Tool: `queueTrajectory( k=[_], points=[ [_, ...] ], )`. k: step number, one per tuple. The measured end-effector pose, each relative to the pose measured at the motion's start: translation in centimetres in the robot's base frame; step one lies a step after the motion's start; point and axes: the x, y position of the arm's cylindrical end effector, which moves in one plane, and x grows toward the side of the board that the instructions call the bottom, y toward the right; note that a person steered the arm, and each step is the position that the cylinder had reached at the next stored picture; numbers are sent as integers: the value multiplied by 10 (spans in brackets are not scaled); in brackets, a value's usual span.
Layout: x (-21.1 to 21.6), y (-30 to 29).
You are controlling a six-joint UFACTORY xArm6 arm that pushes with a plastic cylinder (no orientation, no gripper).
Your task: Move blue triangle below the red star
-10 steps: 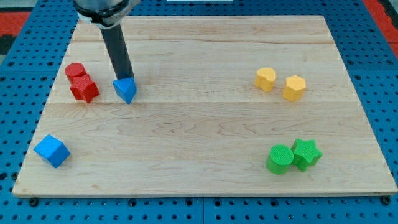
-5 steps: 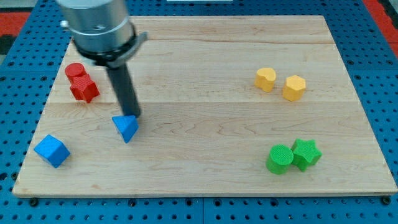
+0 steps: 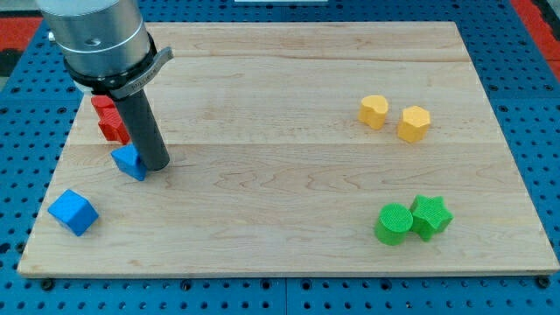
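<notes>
The blue triangle point(image 3: 128, 163) lies on the wooden board point(image 3: 289, 175) at the view's left, just below the red star point(image 3: 110, 125). My tip point(image 3: 157, 165) rests against the triangle's right side. The rod and the arm's body cover part of the red star and part of the red cylinder point(image 3: 100, 104) above it.
A blue cube point(image 3: 72, 212) sits at the lower left corner of the board. A yellow heart point(image 3: 373, 111) and a yellow hexagon point(image 3: 414, 123) are at the upper right. A green cylinder point(image 3: 394, 223) and a green star point(image 3: 430, 215) are at the lower right.
My tip pushed the blue triangle down the board, then left and slightly up; it now sits directly under the red star. The other blocks have not moved.
</notes>
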Motion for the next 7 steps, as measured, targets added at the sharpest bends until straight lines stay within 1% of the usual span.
queueTrajectory(
  k=[3, 4, 5, 6, 7],
  points=[
    [4, -34],
    [20, -35],
    [20, -36],
    [13, -31],
    [-2, 5]
  ],
)
